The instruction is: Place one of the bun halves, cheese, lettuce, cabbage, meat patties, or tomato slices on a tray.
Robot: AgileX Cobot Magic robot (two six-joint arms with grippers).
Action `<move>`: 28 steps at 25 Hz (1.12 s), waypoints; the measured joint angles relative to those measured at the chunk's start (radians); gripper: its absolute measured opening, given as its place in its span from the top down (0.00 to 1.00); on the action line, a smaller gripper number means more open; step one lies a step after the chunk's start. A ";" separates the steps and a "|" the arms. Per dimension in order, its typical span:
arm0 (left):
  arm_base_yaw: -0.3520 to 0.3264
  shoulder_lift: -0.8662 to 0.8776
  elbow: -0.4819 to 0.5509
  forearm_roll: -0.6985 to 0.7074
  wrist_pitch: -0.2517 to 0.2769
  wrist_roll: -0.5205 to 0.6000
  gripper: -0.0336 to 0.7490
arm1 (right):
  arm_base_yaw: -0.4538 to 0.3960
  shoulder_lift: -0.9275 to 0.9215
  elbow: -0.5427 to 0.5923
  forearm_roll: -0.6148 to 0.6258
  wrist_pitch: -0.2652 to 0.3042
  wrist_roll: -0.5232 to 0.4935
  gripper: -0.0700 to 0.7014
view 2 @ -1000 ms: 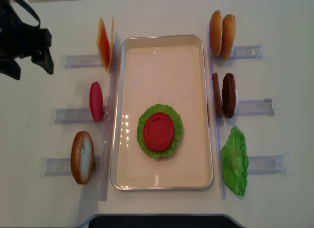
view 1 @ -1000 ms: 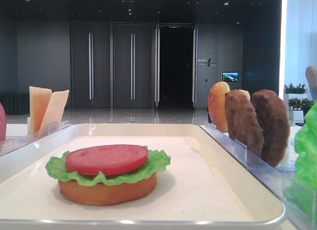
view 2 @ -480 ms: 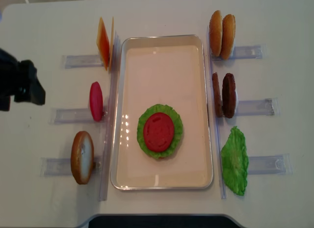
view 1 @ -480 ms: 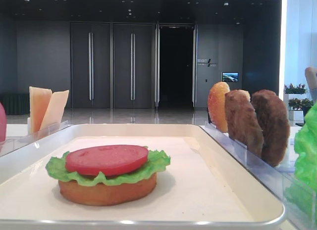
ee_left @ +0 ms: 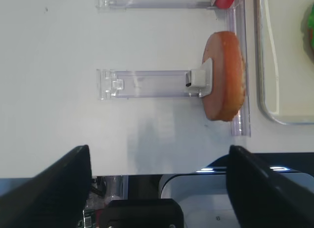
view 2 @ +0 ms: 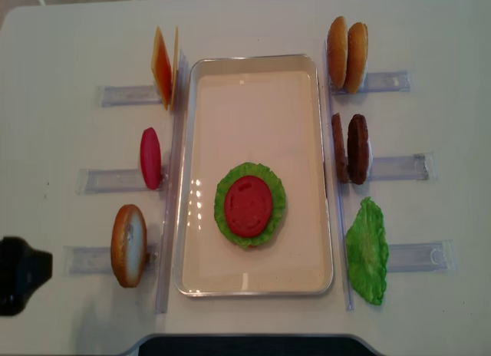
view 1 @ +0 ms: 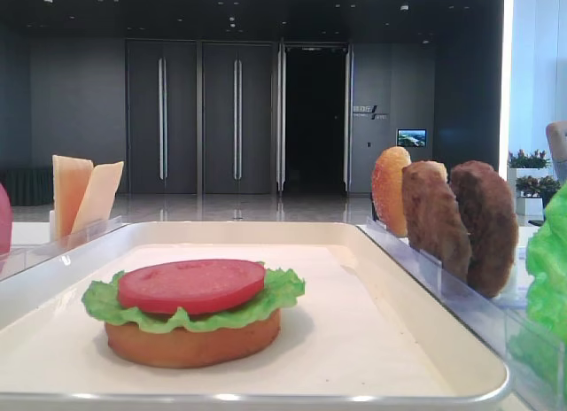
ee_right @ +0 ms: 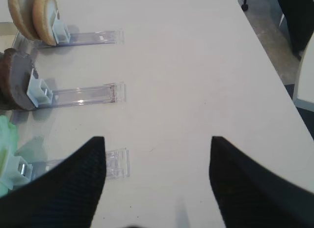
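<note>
On the off-white tray point(view 2: 253, 61) lies a stack: a bun half point(view 1: 190, 347) at the bottom, a green lettuce point(view 1: 285, 289) leaf on it, and a red tomato slice point(view 1: 190, 284) on top. My left gripper point(ee_left: 158, 154) hangs open and empty over the table's near left edge, just short of the bun half point(ee_left: 224, 75) that stands in its clear rack. My right gripper point(ee_right: 157, 142) is open too, over bare table to the right of the racks, with nothing between its fingers.
Left of the tray stand cheese point(view 2: 163, 67), a tomato slice point(view 2: 150, 158) and a bun half point(view 2: 128, 245) in clear racks. On the right are two bun halves point(view 2: 347, 54), meat patties point(view 2: 350, 149) and a lettuce leaf point(view 2: 367, 250). The left arm's black body point(view 2: 19, 275) sits at the near left.
In the overhead view the left arm has travelled from the far left of the table down to the near left corner. The stack on the tray has not moved.
</note>
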 joint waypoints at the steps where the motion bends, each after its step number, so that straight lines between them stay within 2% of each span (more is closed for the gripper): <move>1: 0.000 -0.037 0.024 0.006 -0.001 0.002 0.12 | 0.000 0.000 0.000 0.000 0.000 0.000 0.31; 7: 0.000 -0.291 0.144 0.006 -0.009 0.008 0.12 | 0.000 0.000 0.000 0.000 0.000 0.000 0.31; 10: 0.000 -0.403 0.146 0.006 -0.028 0.014 0.15 | 0.000 0.000 0.000 0.000 0.000 0.000 0.31; 16: 0.000 -0.583 0.146 0.006 -0.029 0.030 0.23 | 0.000 0.000 0.000 0.000 0.000 0.000 0.31; 21: 0.000 -0.609 0.148 0.006 -0.035 0.042 0.23 | 0.000 0.000 0.000 0.000 0.000 0.000 0.31; 25: 0.000 -0.609 0.179 0.006 -0.103 0.053 0.25 | 0.000 0.000 0.000 0.000 0.000 0.000 0.31; 28: 0.000 -0.609 0.186 0.006 -0.117 0.058 0.25 | 0.000 0.000 0.000 0.000 0.000 0.000 0.31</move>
